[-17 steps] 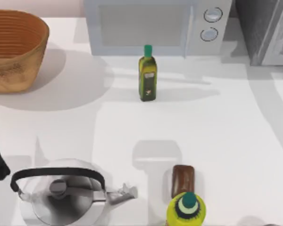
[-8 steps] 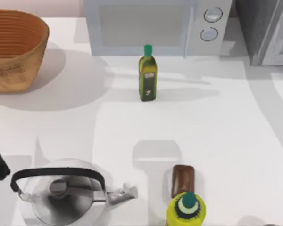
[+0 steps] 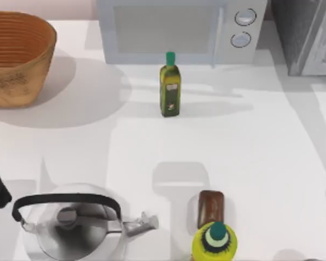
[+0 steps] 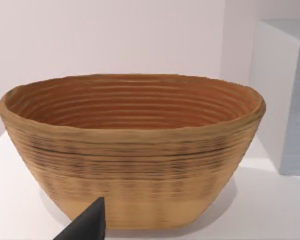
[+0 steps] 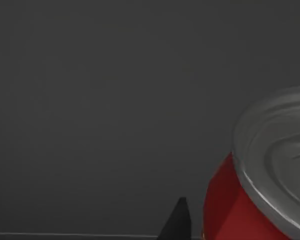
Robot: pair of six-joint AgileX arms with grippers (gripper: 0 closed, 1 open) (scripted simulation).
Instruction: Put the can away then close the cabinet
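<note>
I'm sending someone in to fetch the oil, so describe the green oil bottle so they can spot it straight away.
Find the light grey microwave with two round knobs at the back of the white table. Just in front of its door, standing upright and alone, is the green oil bottle. Unlike the yellow bottle at the near edge, it is slim, dark green, with a green cap.

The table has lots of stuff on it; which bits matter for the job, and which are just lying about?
For the job: can, cabinet.
Lying about: basket, microwave, green oil bottle, kettle, yellow bottle, brown block.
</note>
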